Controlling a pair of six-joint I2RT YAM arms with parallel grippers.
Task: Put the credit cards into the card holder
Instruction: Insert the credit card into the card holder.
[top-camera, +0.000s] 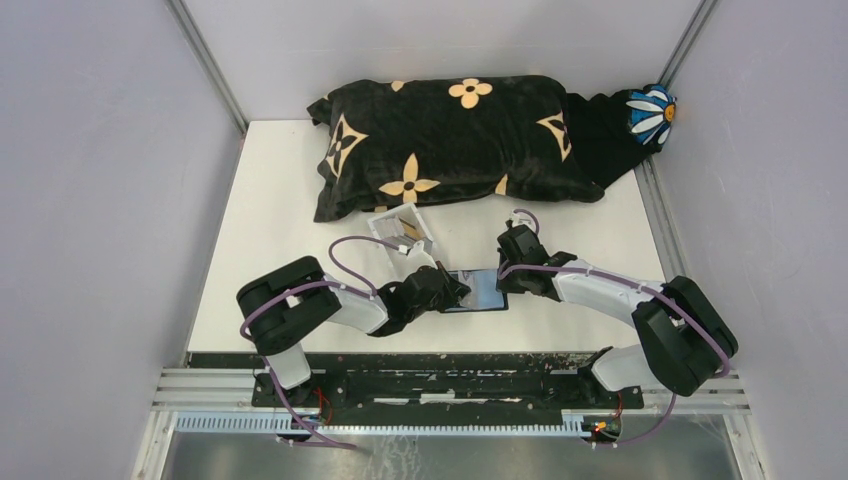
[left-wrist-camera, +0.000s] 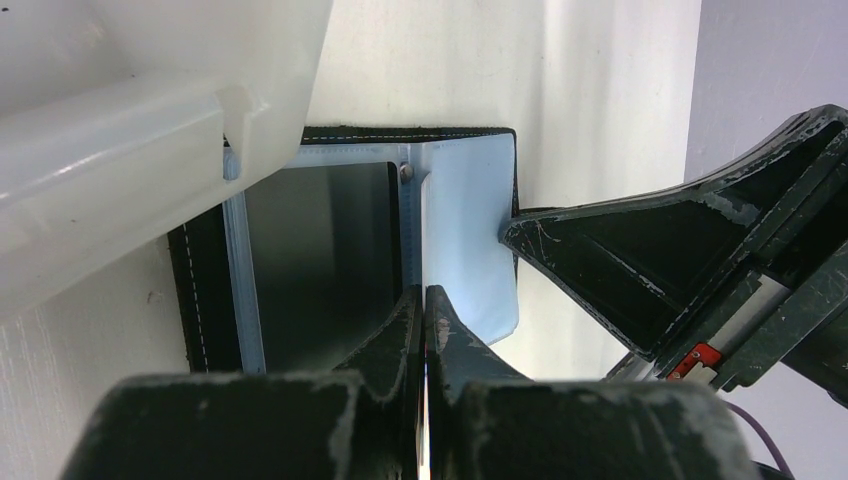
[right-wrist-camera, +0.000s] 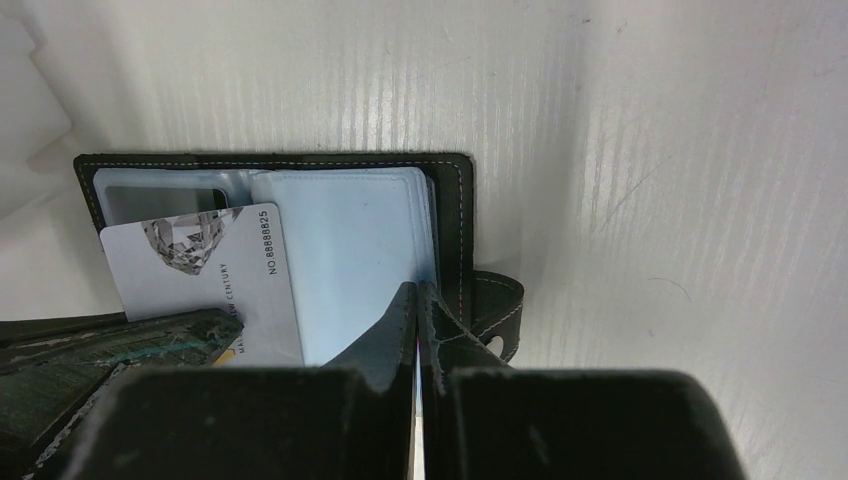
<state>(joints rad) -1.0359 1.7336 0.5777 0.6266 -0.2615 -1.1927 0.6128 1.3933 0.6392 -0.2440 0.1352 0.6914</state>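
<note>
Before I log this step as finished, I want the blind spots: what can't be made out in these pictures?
- Top view: the left gripper and right gripper cover part of the open black leather-like card holder; its slots are too small to read.
- Right wrist view: the left gripper hides the lower edge of the silver-grey plastic card.
- Top view: the white plastic box's contents are too small to count.

the top view looks steeply down from above the near edge over the whole tabletop (top-camera: 270, 230). each wrist view sits very close, facing the open card holder (top-camera: 478, 290) from opposite sides; all three share it.
</note>
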